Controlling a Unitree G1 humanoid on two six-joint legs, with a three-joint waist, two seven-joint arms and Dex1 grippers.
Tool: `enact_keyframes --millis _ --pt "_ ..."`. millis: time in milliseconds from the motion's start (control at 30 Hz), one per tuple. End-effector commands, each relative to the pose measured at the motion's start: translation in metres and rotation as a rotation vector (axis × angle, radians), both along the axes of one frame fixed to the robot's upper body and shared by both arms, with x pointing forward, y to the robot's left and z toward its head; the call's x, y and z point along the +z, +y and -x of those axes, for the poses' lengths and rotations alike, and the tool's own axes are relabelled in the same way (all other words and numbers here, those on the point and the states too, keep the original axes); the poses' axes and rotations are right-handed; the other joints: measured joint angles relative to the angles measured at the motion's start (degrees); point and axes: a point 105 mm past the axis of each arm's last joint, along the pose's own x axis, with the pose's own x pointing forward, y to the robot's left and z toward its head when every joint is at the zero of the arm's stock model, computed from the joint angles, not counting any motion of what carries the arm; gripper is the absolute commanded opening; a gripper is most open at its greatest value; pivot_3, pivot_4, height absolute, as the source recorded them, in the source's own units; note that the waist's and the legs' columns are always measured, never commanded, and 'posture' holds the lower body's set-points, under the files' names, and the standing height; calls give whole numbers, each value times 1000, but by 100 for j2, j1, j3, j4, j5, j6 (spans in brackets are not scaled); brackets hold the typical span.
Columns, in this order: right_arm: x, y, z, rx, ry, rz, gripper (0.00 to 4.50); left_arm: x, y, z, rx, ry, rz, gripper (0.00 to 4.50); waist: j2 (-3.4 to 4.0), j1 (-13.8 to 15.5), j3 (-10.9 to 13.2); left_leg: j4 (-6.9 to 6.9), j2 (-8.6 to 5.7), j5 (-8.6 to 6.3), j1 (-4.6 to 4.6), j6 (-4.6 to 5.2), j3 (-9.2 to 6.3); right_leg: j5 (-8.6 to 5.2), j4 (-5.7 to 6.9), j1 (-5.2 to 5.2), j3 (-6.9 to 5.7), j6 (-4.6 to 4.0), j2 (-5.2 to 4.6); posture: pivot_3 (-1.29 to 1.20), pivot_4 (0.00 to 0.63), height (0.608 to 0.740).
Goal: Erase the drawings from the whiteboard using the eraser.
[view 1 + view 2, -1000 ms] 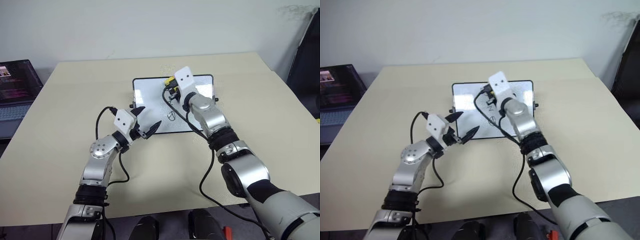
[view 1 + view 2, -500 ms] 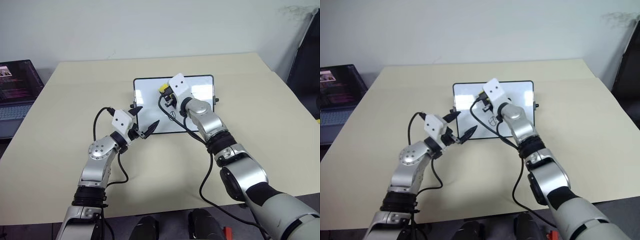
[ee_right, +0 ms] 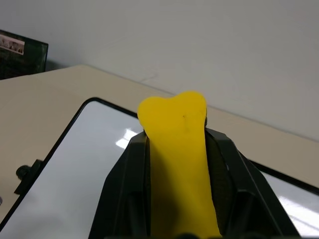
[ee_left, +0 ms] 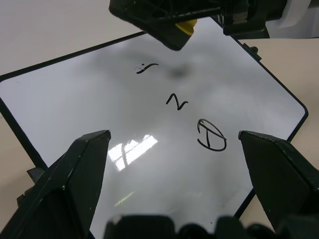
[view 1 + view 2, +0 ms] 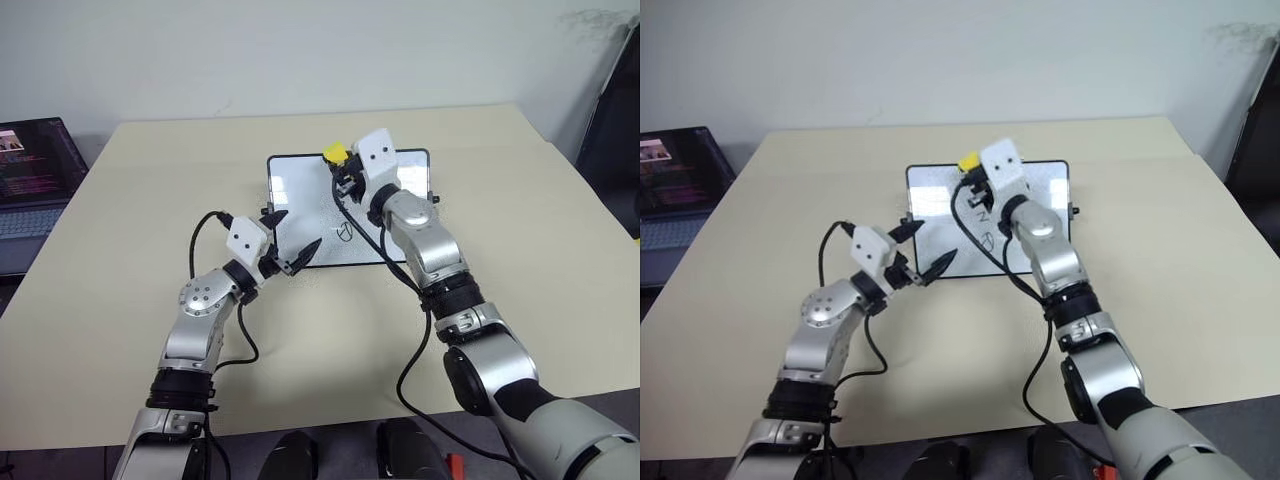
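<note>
Nearest, the left hand (image 5: 292, 243) hovers with its fingers spread wide over the near left corner of the whiteboard (image 5: 300, 190), which stands tilted up on the tabletop (image 5: 120, 270). Beyond it, the drawings (image 4: 177, 101) run in a column up the board. The right hand (image 5: 343, 172), clamped on the eraser (image 5: 334, 153), hangs above the column's far end, so the marks lie below and nearward.

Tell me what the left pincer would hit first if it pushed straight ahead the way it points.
Probably the whiteboard: the open left pincer faces its glossy surface, near the drawings. The right pincer, clamping the eraser, hangs farther along, seemingly above that line, though depth is hard to judge.
</note>
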Motion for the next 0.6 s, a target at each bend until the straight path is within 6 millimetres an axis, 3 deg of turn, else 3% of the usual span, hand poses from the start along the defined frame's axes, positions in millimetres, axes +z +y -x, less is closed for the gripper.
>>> enact_keyframes --millis 33,300,600 --pt "19 -3 2 -12 -63 -44 1195 11 -3 -1 -16 -42 5 4500 0 2 0 0 0 0 0 0 0 0 0 0 0 0 0 0 150 740" --pt "-2 -9 -13 -96 6 92 1195 12 -2 0 -14 -45 1 4500 0 1 0 0 0 0 0 0 0 0 0 0 0 0 0 0 150 740" --pt "-18 -2 -15 -102 47 170 1195 12 3 3 6 -49 -2 4500 0 -3 0 0 0 0 0 -1 2 0 0 -2 2 0 0 0 150 740"
